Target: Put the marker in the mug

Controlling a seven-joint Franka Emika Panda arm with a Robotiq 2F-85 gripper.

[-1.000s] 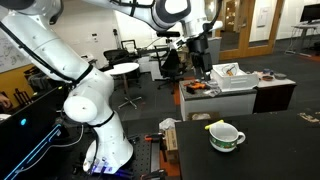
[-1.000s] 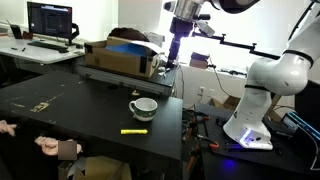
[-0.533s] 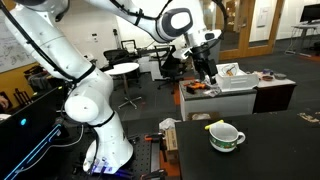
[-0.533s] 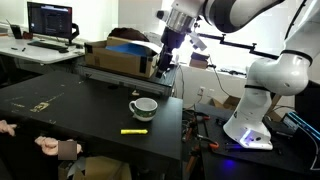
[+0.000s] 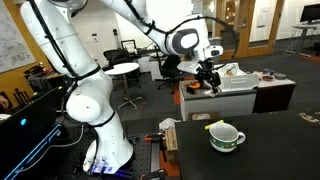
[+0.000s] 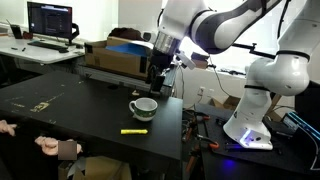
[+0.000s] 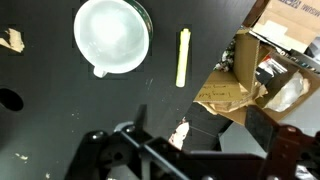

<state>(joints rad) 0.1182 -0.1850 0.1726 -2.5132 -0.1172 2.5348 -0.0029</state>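
Because the yellow marker (image 7: 183,57) lies flat on the black tabletop (image 7: 60,120) just beside the mug (image 7: 112,35), not in it, my gripper (image 6: 157,78) hangs up high over them, spread apart and empty, so I can go down and get it.

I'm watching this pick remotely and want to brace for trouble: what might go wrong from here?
1. The thin yellow marker lies flat on the black table close beside the white green-patterned mug. The gripper may nudge the mug or slip off the slim marker.
2. The torn brown cardboard box sits below the tabletop, past the edge on the marker's other side, so a descent to the marker shouldn't clip a flap.
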